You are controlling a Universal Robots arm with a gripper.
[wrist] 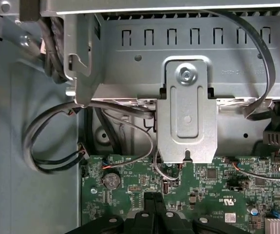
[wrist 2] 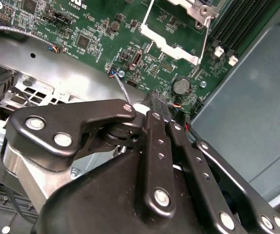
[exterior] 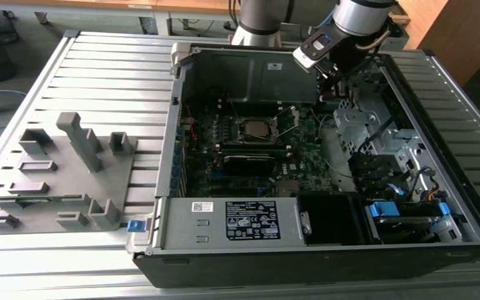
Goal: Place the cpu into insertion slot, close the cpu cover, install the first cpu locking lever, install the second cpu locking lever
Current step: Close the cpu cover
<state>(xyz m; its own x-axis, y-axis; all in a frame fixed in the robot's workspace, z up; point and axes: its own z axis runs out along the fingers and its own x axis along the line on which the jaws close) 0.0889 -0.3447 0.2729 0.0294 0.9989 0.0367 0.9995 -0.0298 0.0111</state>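
Note:
In the exterior view, the insertion slot [exterior: 257, 130] sits mid-board inside the open computer case, and a dull grey square, the cpu [exterior: 257, 129], lies in it. The cpu cover [exterior: 289, 117] stands raised at the slot's side toward the exterior view's right, with thin wire levers up beside it. In the second wrist view the silvery cover frame [wrist 2: 175, 48] shows green board through its window. My gripper [exterior: 334, 84] hovers beyond the cover, near the case's back wall. Its fingers [wrist 2: 153, 127] are pressed together, shut, and I see nothing between them. The gripper [wrist: 152, 196] is low over the board's edge.
A metal bracket [wrist: 187, 117] and looping black cables [wrist: 52, 141] lie ahead of the gripper. A drive cage [exterior: 352, 122] stands close on the exterior view's right. The power supply box [exterior: 240, 220] fills the case's near end. A grey fixture tray [exterior: 57, 181] lies outside the case.

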